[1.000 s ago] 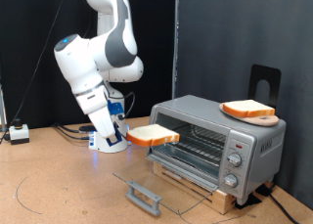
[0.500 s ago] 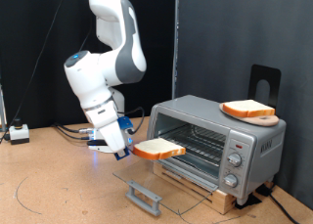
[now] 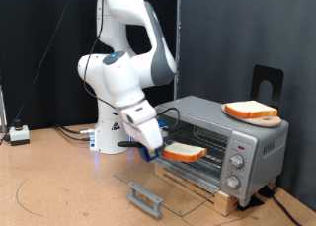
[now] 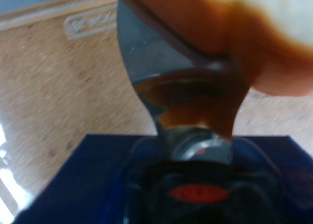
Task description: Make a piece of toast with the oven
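My gripper (image 3: 158, 149) is shut on a spatula that carries the piece of toast (image 3: 185, 153), a pale slice with an orange-brown crust, and holds it flat at the mouth of the oven (image 3: 219, 135), whose glass door (image 3: 163, 183) hangs open and flat in front. The slice's far end reaches into the opening above the wire rack (image 3: 202, 144). In the wrist view the toast (image 4: 245, 38) is a blurred orange-cream mass resting on the spatula's metal blade (image 4: 166, 67). A second slice (image 3: 250, 111) lies on a wooden board on the oven's top.
The oven stands on a wooden base (image 3: 207, 191) at the exterior view's right, with round knobs (image 3: 236, 160) on its right panel. The door's bar handle (image 3: 144, 198) sticks out over the tabletop. A white box (image 3: 18, 134) and cables lie at the left.
The arm has swung towards the exterior view's right and lowered, carrying the toast from in front of the open door to the oven's mouth.
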Robot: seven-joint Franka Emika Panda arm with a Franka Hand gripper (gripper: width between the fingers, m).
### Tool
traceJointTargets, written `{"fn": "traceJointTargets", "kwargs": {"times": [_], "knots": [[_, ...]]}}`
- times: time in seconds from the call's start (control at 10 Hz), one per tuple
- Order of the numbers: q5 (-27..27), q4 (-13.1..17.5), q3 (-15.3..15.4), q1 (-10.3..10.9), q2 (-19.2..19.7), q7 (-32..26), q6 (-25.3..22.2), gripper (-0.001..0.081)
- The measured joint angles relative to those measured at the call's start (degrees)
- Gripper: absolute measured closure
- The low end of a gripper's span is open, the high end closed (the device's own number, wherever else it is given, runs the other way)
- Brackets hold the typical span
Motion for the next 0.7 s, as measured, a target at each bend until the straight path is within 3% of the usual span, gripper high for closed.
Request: {"fn": "traceJointTargets", "kwargs": {"times": [0.2, 0.5, 0.7], "knots": [[1.1, -0.7, 2.8, 2.2, -0.8, 0.5, 4.1, 0.0407], [1.1, -1.4, 4.6, 3.7, -3.4, 0.3, 5.3, 0.0407], [-6.4, -2.7, 6.5, 2.4, -5.4, 2.6, 7.1, 0.0407]]}}
